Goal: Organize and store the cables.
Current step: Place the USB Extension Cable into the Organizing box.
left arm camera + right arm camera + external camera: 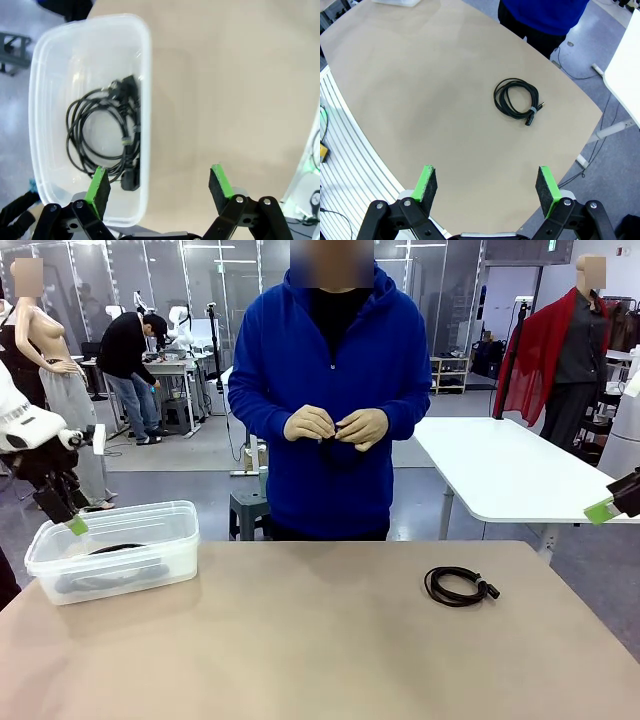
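One coiled black cable (pixel 460 586) lies on the tan table, right of centre; the right wrist view shows this cable (pixel 516 99) far ahead of my open right gripper (pixel 487 184). More coiled cables (pixel 107 135) with chunky plugs rest inside a clear plastic box (pixel 40 100), and in the front view the box (pixel 180 518) stands at the table's left. My left gripper (pixel 159 186) hovers open above the box's near rim, empty. In the front view the left gripper (pixel 62 508) hangs over the left end of the box. The person's bare hands (pixel 335 426) hold a dark cable at chest height.
The person in a blue hoodie (pixel 330 370) stands at the far edge, centre. A white table (pixel 500 465) stands behind at the right. The right gripper (pixel 615 502) sits off the table's right side. Bare tabletop (pixel 300 640) spreads across the middle.
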`<state>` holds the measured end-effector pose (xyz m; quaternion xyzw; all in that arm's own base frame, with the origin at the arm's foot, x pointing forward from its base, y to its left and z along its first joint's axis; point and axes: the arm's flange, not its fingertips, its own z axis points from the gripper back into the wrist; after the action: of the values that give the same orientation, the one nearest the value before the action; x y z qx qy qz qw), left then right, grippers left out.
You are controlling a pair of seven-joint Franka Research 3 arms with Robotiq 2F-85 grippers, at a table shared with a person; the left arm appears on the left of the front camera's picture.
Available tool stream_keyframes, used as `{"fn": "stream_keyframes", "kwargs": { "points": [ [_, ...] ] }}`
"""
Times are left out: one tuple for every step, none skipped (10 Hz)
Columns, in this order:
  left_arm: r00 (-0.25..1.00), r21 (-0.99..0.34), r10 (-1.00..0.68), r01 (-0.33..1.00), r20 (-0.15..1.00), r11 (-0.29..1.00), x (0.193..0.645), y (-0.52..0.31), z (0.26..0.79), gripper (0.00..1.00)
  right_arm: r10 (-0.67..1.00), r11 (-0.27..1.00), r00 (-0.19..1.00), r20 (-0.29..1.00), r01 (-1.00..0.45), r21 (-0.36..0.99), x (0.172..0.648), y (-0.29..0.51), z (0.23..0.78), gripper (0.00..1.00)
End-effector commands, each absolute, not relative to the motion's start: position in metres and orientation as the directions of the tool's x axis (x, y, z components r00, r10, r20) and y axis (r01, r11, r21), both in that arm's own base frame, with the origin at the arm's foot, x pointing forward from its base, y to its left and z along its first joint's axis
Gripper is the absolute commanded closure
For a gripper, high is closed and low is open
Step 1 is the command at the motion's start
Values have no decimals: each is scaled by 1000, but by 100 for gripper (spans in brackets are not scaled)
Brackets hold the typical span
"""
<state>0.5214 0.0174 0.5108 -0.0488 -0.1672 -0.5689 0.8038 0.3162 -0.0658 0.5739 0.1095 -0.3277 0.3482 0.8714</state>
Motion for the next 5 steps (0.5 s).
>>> {"fn": "stream_keyframes", "kwargs": {
  "points": [
    [238, 63, -891, 957, 386, 283, 497, 18, 536, 0, 536, 730, 539, 650, -683, -36, 316, -68, 573, 0],
    [249, 51, -885, 955, 393, 291, 487, 16, 549, 0, 536, 730, 539, 650, -683, -36, 316, -68, 573, 0],
    [254, 28, -871, 956, 420, 292, 471, 17, 561, 0, 536, 730, 539, 650, -683, -36, 316, -68, 573, 0],
    [241, 37, -863, 957, 444, 287, 458, 16, 570, 0, 536, 730, 539, 650, -683, -36, 316, -68, 573, 0],
    [213, 55, -862, 962, 461, 267, 444, 16, 574, 0, 536, 730, 539, 650, -683, -36, 316, -68, 573, 0]
  ]
}}
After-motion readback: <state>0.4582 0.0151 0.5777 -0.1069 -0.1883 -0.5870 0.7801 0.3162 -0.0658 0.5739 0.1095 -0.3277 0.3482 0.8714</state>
